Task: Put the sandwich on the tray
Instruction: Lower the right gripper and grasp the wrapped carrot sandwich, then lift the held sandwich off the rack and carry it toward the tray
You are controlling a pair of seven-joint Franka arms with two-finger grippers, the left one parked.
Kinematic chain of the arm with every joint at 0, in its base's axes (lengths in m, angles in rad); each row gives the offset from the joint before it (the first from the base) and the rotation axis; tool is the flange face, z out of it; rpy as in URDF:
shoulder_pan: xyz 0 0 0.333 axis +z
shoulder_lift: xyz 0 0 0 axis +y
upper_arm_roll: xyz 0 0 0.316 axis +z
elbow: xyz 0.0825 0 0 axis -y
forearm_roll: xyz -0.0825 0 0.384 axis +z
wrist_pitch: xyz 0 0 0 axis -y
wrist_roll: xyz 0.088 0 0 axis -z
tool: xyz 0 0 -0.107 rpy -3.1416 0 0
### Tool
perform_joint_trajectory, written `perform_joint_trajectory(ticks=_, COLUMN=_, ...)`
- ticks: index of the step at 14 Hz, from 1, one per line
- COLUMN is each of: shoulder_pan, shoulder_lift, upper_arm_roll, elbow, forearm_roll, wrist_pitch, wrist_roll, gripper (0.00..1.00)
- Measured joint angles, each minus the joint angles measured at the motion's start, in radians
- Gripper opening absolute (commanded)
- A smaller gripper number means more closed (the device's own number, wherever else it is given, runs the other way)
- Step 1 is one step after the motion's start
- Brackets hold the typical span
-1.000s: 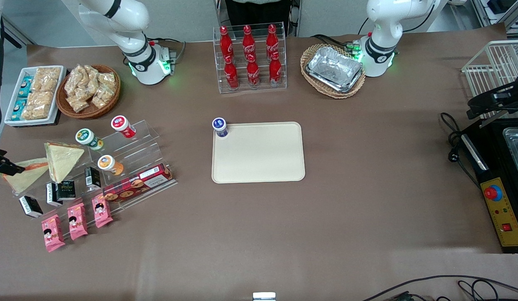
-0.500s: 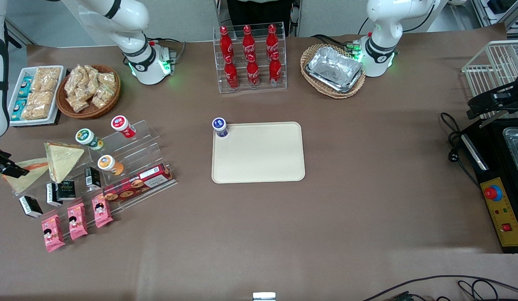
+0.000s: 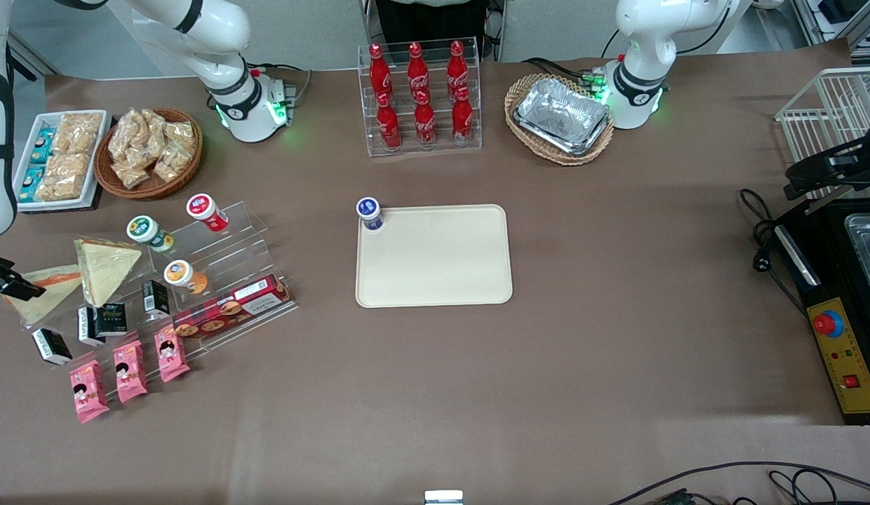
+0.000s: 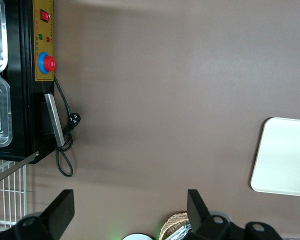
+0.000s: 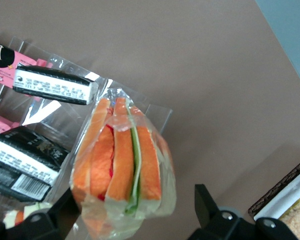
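The black two-finger gripper (image 3: 3, 277) sits at the working arm's end of the brown counter (image 3: 617, 365), its jaws spread wide above the clear-wrapped triangular sandwich with orange and green filling (image 5: 122, 167), not yet gripping it. The sandwich lies on the clear stand just beside a plain pale-yellow wedge (image 3: 105, 266). The cream-beige rectangular plastic tray (image 3: 442, 263) lies well apart at mid-counter.

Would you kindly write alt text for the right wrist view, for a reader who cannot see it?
A clear-wrapped sandwich showing orange and green filling sits beneath the open gripper jaws. Beside it, black-and-white packets rest on a clear stand above the brown table.
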Motion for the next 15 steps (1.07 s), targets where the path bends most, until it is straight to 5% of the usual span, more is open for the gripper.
perform_joint_trajectory(ticks=4, shoulder_pan=0.0, shoulder_lift=0.008, upper_arm_roll=0.002, elbow=0.0, forearm_roll=0.001, wrist_pitch=0.034, wrist_roll=-0.001, gripper=0.72)
perform_joint_trajectory(ticks=7, shoulder_pan=0.001, shoulder_lift=0.008, upper_arm_roll=0.005, elbow=0.003, forearm_roll=0.001, wrist_pitch=0.041, wrist_roll=-0.004, gripper=0.26)
perform_joint_trajectory(ticks=9, shoulder_pan=0.002, shoulder_lift=0.008, upper_arm_roll=0.008, elbow=0.008, forearm_roll=0.001, wrist_pitch=0.043, wrist_roll=-0.013, gripper=0.06)
perform_joint_trajectory(ticks=15, shoulder_pan=0.035, shoulder_lift=-0.006, upper_arm_roll=0.014, elbow=0.073, forearm_roll=0.001, wrist_pitch=-0.068, wrist_roll=-0.045, gripper=0.06)
